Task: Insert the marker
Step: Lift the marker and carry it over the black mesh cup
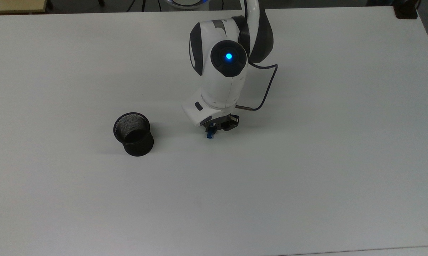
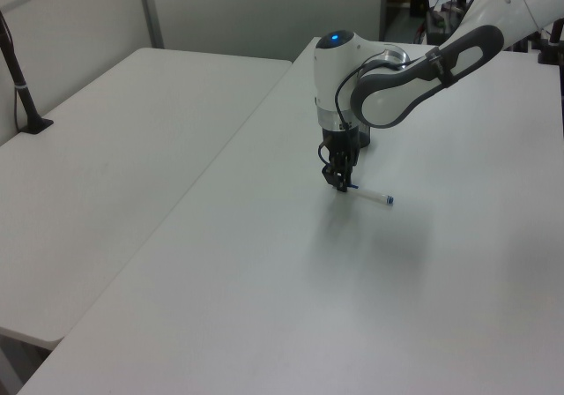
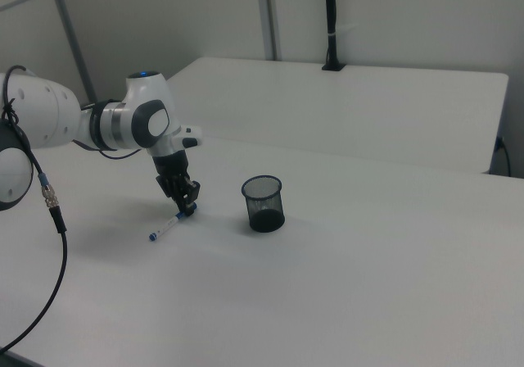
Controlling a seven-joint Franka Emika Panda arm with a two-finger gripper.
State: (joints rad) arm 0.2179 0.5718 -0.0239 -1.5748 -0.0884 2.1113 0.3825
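Note:
The marker is a slim white barrel with a blue cap, lying low on the white table. My gripper points straight down and is shut on the marker's blue cap end. In the right view the marker slants from the gripper down to its blue tip on the table. The black mesh cup stands upright and empty, to the top view's left of the gripper, about two cup widths away. It stands to the right view's right of the gripper, as the black mesh cup.
A grey cable loops off the wrist toward the top view's right. A second white table adjoins this one, with a black pole clamped at its far edge. Bare table surrounds the cup and marker.

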